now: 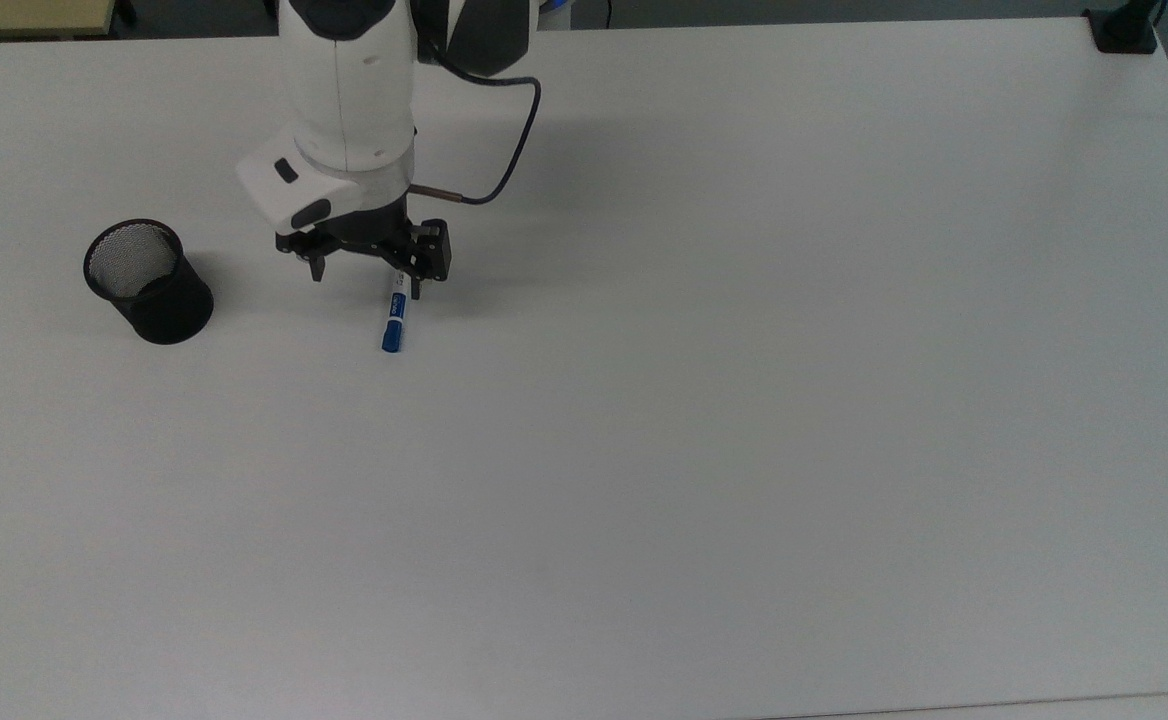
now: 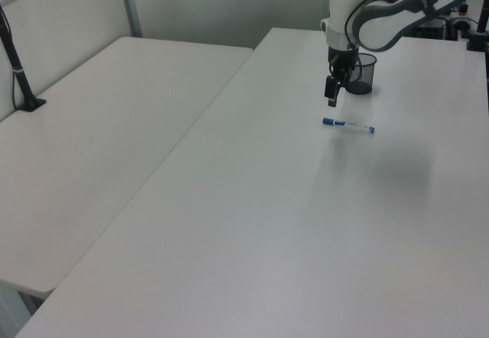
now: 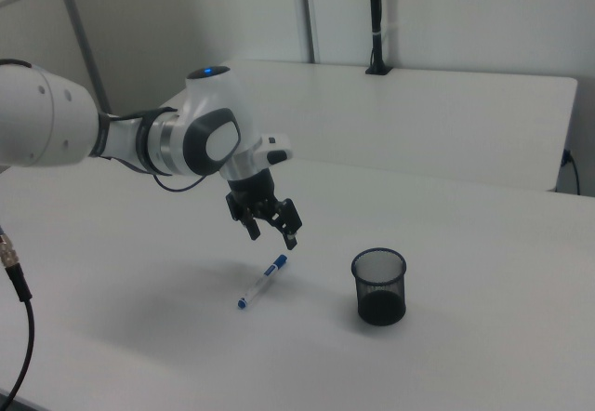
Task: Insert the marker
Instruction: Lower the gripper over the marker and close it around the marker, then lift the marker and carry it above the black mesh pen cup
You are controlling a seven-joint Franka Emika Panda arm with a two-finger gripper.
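The marker lies flat on the white table, blue cap toward the top view's bottom; its upper barrel is covered by my gripper. My gripper hangs open above the marker, fingers spread wide, nothing between them. In the right view the gripper hovers clearly above the marker, not touching it. The black mesh cup stands upright to the top view's left of the marker, apart from it. In the left view the gripper is in front of the cup, with the marker below.
A black clamp sits at the table's far right corner in the top view. A second white table adjoins on the left view's left, with a black post. A cable loops off the wrist.
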